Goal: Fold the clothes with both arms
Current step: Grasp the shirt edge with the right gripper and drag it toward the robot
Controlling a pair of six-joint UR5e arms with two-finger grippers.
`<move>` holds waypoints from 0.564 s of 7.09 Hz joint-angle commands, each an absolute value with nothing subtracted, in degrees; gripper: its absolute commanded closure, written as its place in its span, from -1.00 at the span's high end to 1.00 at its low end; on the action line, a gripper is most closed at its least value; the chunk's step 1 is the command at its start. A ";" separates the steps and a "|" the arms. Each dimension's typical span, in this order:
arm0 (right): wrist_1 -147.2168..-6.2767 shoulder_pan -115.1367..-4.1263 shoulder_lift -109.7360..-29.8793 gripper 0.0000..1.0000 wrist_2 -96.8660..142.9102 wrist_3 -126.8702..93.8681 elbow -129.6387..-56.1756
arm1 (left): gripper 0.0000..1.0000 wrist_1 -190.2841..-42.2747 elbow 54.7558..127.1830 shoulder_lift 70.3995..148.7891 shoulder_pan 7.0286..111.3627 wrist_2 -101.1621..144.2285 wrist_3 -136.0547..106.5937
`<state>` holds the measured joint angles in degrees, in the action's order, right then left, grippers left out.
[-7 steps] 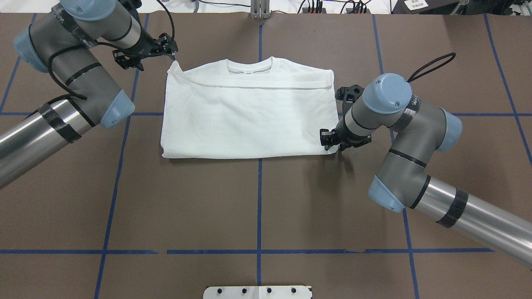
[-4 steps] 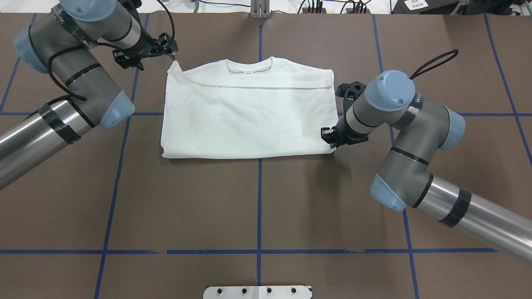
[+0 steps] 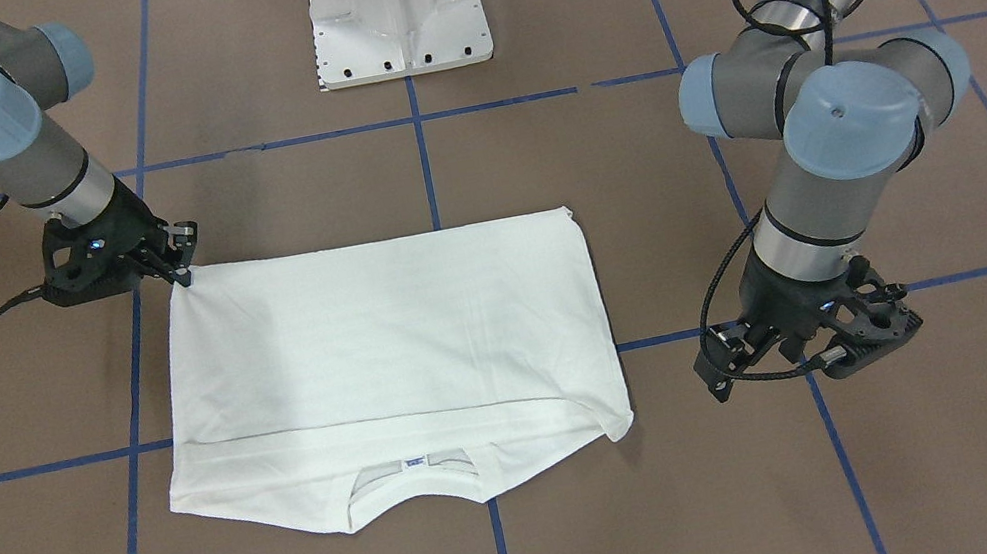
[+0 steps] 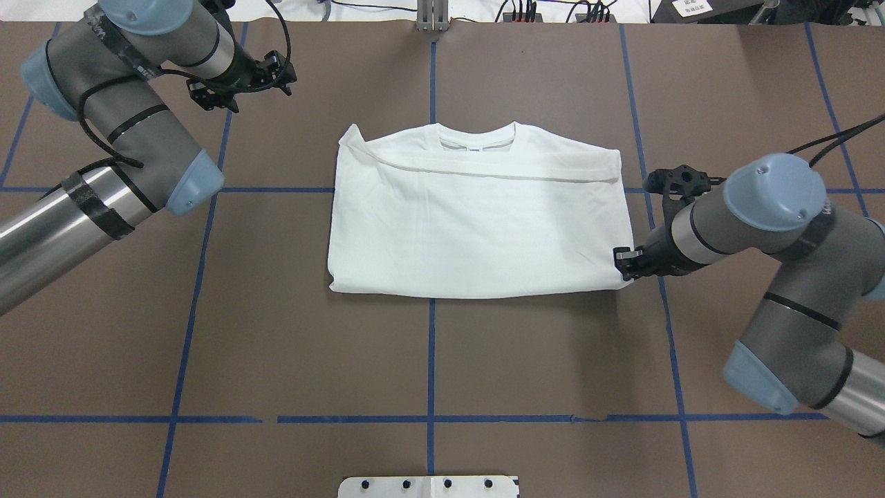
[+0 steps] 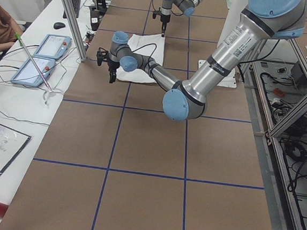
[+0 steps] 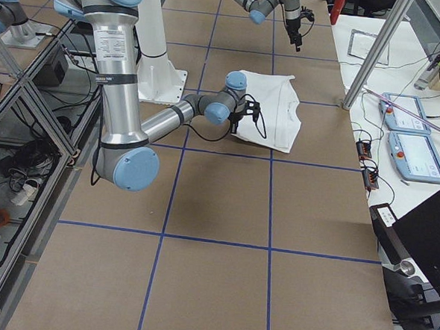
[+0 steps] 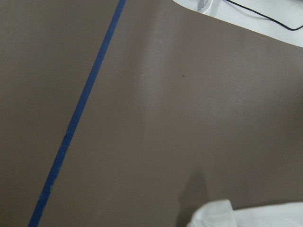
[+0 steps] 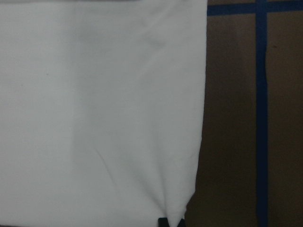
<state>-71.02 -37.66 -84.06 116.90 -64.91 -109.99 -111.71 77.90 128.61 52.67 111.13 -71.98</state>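
While the white shirt (image 4: 477,221) lies flat on the brown table (image 4: 429,360), the right gripper (image 4: 624,263) pinches one corner of it. That corner is the one nearest the robot on its right side. The two fingers are closed tight on the cloth there. In the right wrist view, a black fingertip (image 8: 163,221) peeks out under the white corner.

The shirt is folded into a wide block. It sits near the middle of the table, a bit toward the robot's right. Its round collar (image 4: 477,142) is on the far side, away from the robot.

The left gripper (image 4: 280,75) is well apart from the shirt. It sits past the shirt's far left corner, farther out and more to the left, beside a blue tape line (image 4: 221,145). It has hold of nothing. I cannot tell how wide its fingers are. The left wrist view shows bare table, a small bit of white cloth at the bottom, and a white surface with a black cable at the top right.
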 commanded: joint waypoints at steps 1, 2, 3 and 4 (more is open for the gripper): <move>-71.02 -30.97 -93.13 -1.00 121.96 -65.91 -118.27 | 0.97 -111.71 79.79 127.97 51.43 110.57 -72.07; -71.02 -27.46 -95.16 -1.00 125.82 -66.27 -120.39 | 0.97 -111.71 81.02 127.53 50.63 110.57 -72.33; -71.02 -23.25 -96.23 -1.00 128.12 -66.79 -121.63 | 0.97 -111.71 81.73 127.01 50.02 110.48 -72.51; -70.93 -17.81 -96.24 -1.00 128.32 -70.71 -122.77 | 0.97 -111.71 82.96 126.22 49.84 110.13 -72.51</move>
<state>-71.00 -23.82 -95.50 126.90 -67.47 -121.12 -111.71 81.62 127.05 50.28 110.43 -72.42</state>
